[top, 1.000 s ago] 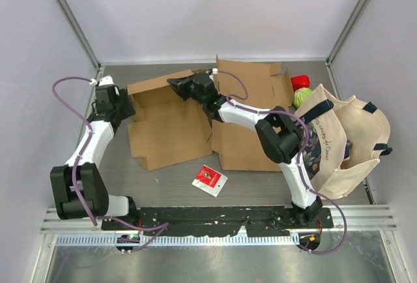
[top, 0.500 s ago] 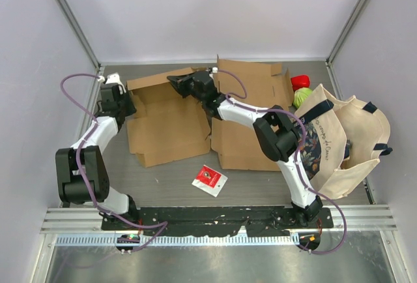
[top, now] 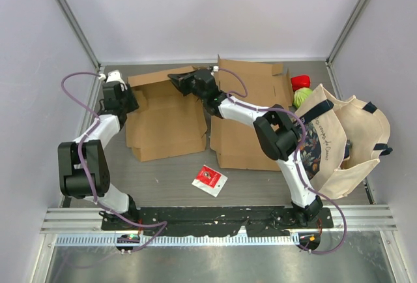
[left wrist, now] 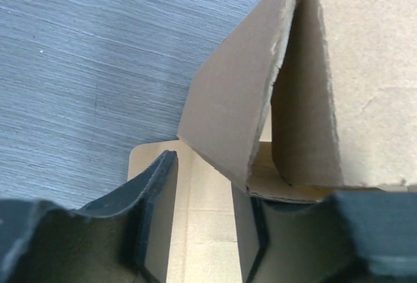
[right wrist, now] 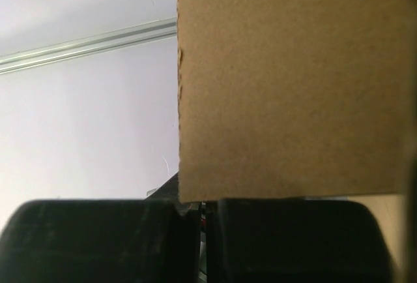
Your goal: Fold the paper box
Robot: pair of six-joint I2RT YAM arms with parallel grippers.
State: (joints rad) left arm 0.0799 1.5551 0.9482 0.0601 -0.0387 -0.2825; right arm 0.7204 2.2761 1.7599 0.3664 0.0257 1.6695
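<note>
The box is light, stiff and easily creased; take it near a fold. Right gripper pinches a flap; left gripper stands part open by a side wall.

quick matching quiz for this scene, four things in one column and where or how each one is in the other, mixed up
1 packet
2 bag
3 left gripper
4 right gripper

a shut on a box flap
b far right
c just on the near side of the box
d open at the box's left edge

Pairs: 1-c, 2-b, 3-d, 4-a
</note>
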